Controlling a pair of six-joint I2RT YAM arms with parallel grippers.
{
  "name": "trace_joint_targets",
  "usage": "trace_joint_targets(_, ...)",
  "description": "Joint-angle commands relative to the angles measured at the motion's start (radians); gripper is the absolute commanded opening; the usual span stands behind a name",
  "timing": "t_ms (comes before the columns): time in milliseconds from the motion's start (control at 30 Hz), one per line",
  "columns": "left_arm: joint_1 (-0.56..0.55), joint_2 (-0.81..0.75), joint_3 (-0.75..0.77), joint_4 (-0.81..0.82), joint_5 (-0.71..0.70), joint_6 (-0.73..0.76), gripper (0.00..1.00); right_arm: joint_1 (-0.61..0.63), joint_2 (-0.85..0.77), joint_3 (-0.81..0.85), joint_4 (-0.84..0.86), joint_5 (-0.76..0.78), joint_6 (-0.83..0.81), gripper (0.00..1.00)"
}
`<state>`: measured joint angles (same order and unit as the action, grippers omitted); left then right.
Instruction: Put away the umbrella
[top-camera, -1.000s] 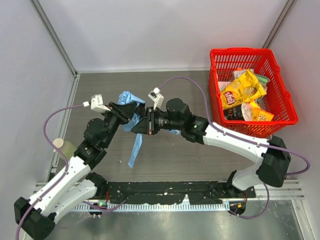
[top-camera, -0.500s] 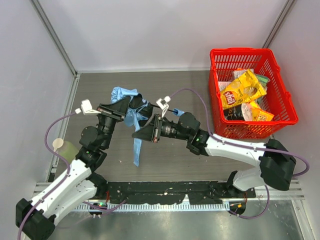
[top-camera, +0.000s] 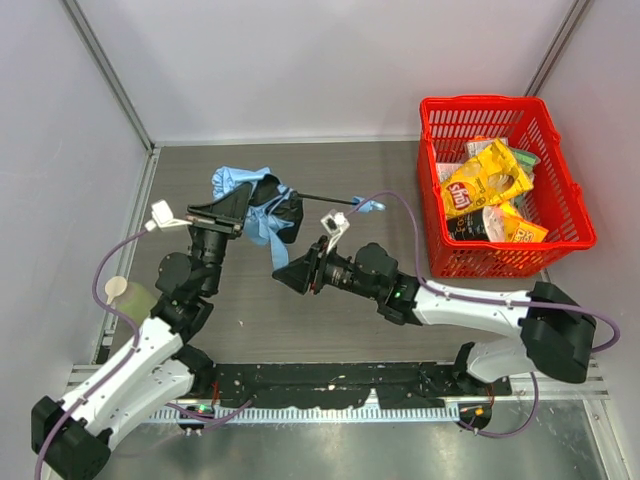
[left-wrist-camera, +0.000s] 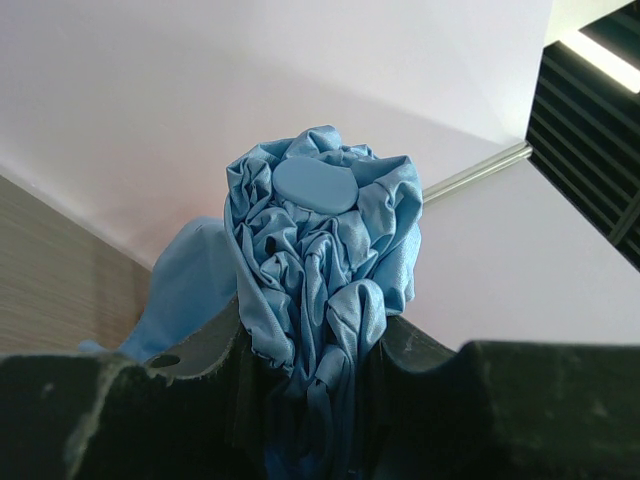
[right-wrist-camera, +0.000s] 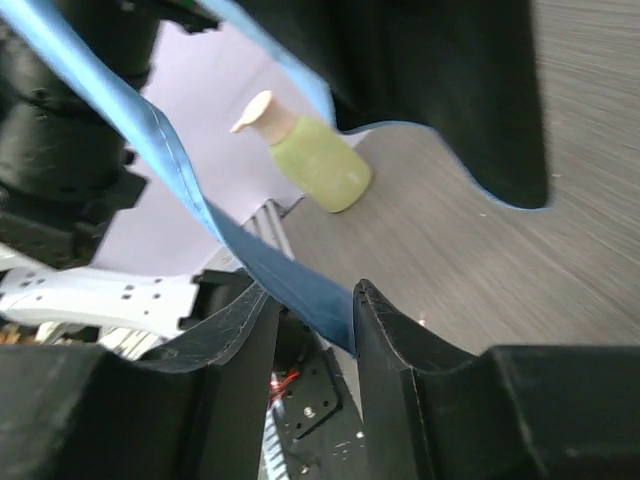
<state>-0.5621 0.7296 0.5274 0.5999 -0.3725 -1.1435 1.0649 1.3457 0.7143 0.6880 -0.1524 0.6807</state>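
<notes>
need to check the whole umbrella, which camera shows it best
Top external: it shows the umbrella whole, bunched blue fabric, black shaft and handle. Left wrist shows only fabric clamped in the left pincer. Right wrist shows only a blue strap in the right pincer.

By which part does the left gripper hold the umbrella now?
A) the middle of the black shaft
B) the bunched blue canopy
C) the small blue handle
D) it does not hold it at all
B: the left wrist view shows the umbrella clamped by its bunched canopy in the left gripper, while the shaft and handle stick out free.
</notes>
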Motion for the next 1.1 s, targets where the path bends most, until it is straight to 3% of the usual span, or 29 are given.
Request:
trace_joint_targets(0,0.004,-0.038,0.097,-0.009,-0.048,0.042,0.0,0.013,-0.062,0.125,-0.259,0.2,-0.102,0.46)
trace_joint_targets(200,0.004,-0.029,0.154,-0.129,-0.086,0.126,0.0,0.099,-0.08,0.157,-0.448,0.35,-0.225,0.67)
trace_joint_targets(400,0.001,0.033,0.273,-0.291,-0.111,0.276,0.0,0.181,-0.033,0.263,-0.625,0.565,-0.305,0.71)
trace_joint_targets(533,-0.01,0.07,0.331,-0.383,-0.163,0.339,0.0,0.23,0.044,0.329,-0.682,0.84,-0.311,0.76)
trace_joint_targets(600,-0.021,0.085,0.353,-0.406,-0.183,0.366,0.0,0.234,0.09,0.364,-0.703,0.892,-0.314,0.77)
trace_joint_targets(767,-0.022,0.088,0.358,-0.43,-0.197,0.384,0.0,0.228,0.17,0.421,-0.598,0.984,-0.443,0.77)
trace_joint_targets(933,-0.024,0.07,0.358,-0.45,-0.186,0.387,0.0,0.144,0.176,0.421,-0.576,0.891,-0.497,0.68)
trace_joint_targets(1000,-0.022,0.059,0.352,-0.448,-0.177,0.384,0.0,0.104,0.138,0.372,-0.52,0.727,-0.541,0.59)
trace_joint_targets(1033,-0.024,0.057,0.35,-0.448,-0.174,0.38,0.0,0.096,0.129,0.337,-0.478,0.609,-0.556,0.47)
trace_joint_targets(1067,-0.022,0.054,0.347,-0.445,-0.166,0.372,0.0,0.089,0.103,0.317,-0.46,0.54,-0.582,0.46)
